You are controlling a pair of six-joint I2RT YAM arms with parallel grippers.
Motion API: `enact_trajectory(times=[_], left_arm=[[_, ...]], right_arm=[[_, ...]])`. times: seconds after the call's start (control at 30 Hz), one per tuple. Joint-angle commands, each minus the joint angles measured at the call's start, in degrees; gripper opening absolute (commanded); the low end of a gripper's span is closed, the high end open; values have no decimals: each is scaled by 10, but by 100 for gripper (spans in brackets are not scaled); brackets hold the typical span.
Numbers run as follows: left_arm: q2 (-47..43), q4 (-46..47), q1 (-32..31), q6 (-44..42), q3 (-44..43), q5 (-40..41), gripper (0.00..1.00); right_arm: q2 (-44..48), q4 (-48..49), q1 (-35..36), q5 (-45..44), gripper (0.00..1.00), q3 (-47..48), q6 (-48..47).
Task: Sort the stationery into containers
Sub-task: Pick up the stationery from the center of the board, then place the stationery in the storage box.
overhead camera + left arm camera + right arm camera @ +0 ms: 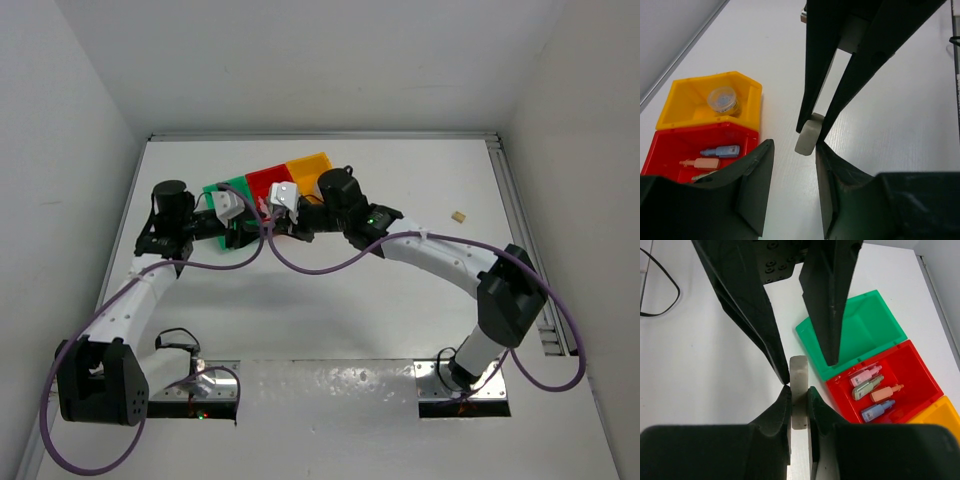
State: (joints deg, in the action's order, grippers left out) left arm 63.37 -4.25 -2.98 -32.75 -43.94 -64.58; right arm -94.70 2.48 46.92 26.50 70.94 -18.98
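Note:
My right gripper (799, 389) is shut on a pale grey-white eraser block (799, 370) and holds it above the table in front of the bins. My left gripper (794, 145) is open, with its fingers on either side of the same block (808, 136); one tip touches the right gripper's finger. In the top view both grippers meet near the bins, left (248, 232) and right (278, 230). The green bin (865, 330) holds nothing. The red bin (910, 375) holds pink, pale green, orange and blue oblong pieces. The yellow bin (685, 100) holds a grey roll (724, 99).
A tan block (459, 215) lies alone on the white table at the right. A metal rail (520, 230) runs along the table's right edge. White walls close in the back and sides. A purple cable (310, 268) hangs between the arms.

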Motion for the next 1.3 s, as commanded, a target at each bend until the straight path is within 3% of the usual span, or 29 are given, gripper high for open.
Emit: enact_trajectory(times=[0.0, 0.13, 0.2, 0.23, 0.3, 0.57, 0.67, 0.73, 0.83, 0.93, 1.07, 1.27], left_arm=[[-7, 10, -5, -25, -29, -28, 36], [-12, -2, -10, -35, -28, -32, 17], [-17, -18, -11, -55, -26, -32, 14], [-18, -22, -14, -59, -25, -34, 5], [-21, -23, -15, -59, -23, -36, 0], [-21, -17, -10, 32, -30, 7, 0], [-26, -23, -11, 39, -28, 7, 0], [-26, -28, -10, 65, -31, 37, 0], [-25, -65, 0, 95, -42, 125, 0], [-20, -107, 25, 137, -52, 229, 0], [26, -153, 45, 205, -96, 433, 0], [97, -175, 47, 249, -158, 517, 0]], right_arm=[[0, 9, 8, 17, 0, 25, -10], [-1, 8, 7, 18, 0, 28, -11], [-1, 12, 8, 18, 0, 29, -11], [-3, 13, 7, 18, 0, 30, -11], [-8, 14, 9, 18, 0, 32, -11], [-24, 35, 1, -1, 9, 25, 27], [-31, 60, -6, -2, 39, 18, 47], [-33, 69, -10, -4, 59, 16, 57], [-25, 73, -24, -19, 71, 8, 68], [-3, 76, -47, -32, 77, -8, 90], [34, 96, -79, -60, 77, -56, 122], [72, 123, -109, -59, 77, -111, 147]])
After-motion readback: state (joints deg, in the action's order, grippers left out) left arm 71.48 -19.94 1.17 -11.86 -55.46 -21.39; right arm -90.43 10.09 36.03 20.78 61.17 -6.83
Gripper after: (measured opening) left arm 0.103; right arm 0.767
